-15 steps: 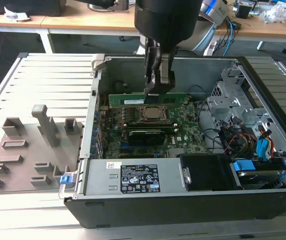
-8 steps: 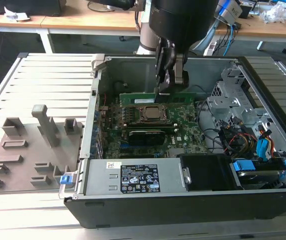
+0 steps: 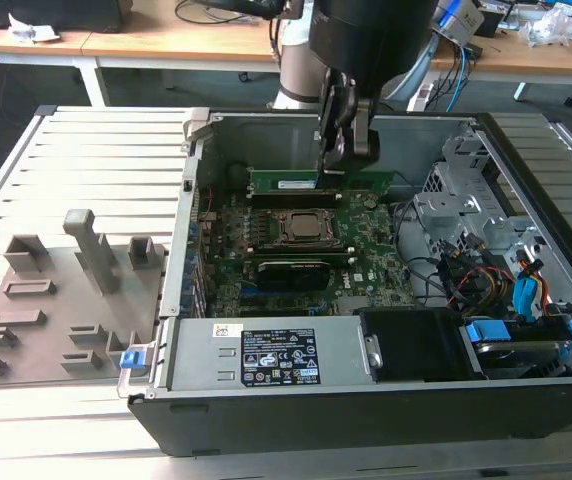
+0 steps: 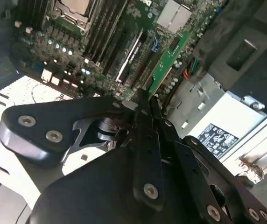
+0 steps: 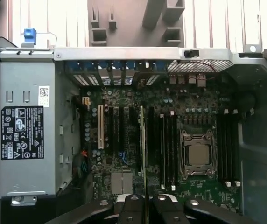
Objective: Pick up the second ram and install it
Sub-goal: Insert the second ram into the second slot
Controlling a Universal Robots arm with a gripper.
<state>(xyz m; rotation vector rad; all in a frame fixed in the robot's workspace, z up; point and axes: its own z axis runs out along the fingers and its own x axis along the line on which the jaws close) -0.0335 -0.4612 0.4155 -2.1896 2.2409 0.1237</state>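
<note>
Across the ribbed surface point(image 3: 86, 150) lies an open case point(image 3: 366, 410), its board point(image 3: 366, 265) facing up. In the exterior view a power supply point(image 3: 266, 355) fills the 6 o'clock side. A drive cage with loose cables point(image 3: 466, 270) sits at 3 o'clock, and a grey holder point(image 3: 56, 300) rests outside the case at 9 o'clock.

The hand point(image 3: 336, 165) comes down from 12 o'clock, closed on the ram point(image 3: 286, 184) and pinching its upper edge about mid-length. The ram stands on its long edge with its label toward that camera, showing at 12 o'clock of the socket point(image 3: 301, 228). In the first wrist view it runs edge-on point(image 5: 143, 149), parallel to the dark slots point(image 5: 167, 149) and just beside them. Whether its lower edge touches a slot, I cannot tell.

I judge the pick-up done and the install in hand, at the lining-up stage. Seating calls for keeping the ram parallel to its slot and pressing straight down and evenly.

Room is open overhead. The case's far wall stands close behind at 12 o'clock, the cables lie near the ram's 3 o'clock end, and the socket flanks the slots, so sideways drift has little margin.
</note>
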